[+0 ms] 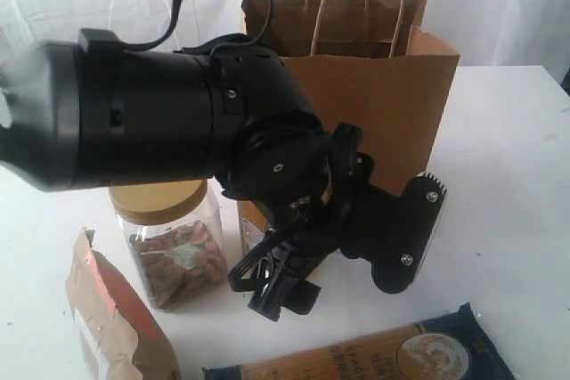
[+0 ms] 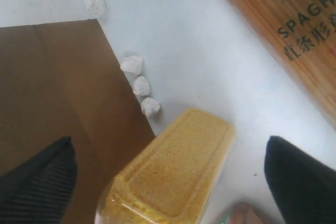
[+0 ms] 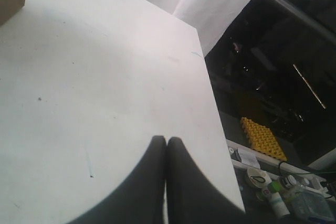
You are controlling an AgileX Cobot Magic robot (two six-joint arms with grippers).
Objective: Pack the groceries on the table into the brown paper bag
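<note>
Step in hand, as judged: pick-up of the yellow white-capped bottle point(image 2: 184, 150). The left claw point(image 2: 173, 179) stands wide open astride it with clearance both sides and nothing gripped, while the right claw point(image 3: 166, 182) is pressed shut and empty over bare counter point(image 3: 94, 77). Next move calls for closing squarely on the bottle's flat flanks, then lifting clear of the brown paper bag point(image 2: 52, 87) rim. The bottle sits on the counter just beside the bag's foot, its yellow, finely speckled body showing no damage.

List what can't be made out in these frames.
Brown paper bag: exterior view, front wall hides its inside.
Yellow bottle: left wrist view, one end cut off by frame edge; exterior view, left arm covers most.
Spaghetti packet: exterior view, cut off by bottom edge.
Orange-brown pouch: exterior view, cut by frame corner.
</note>
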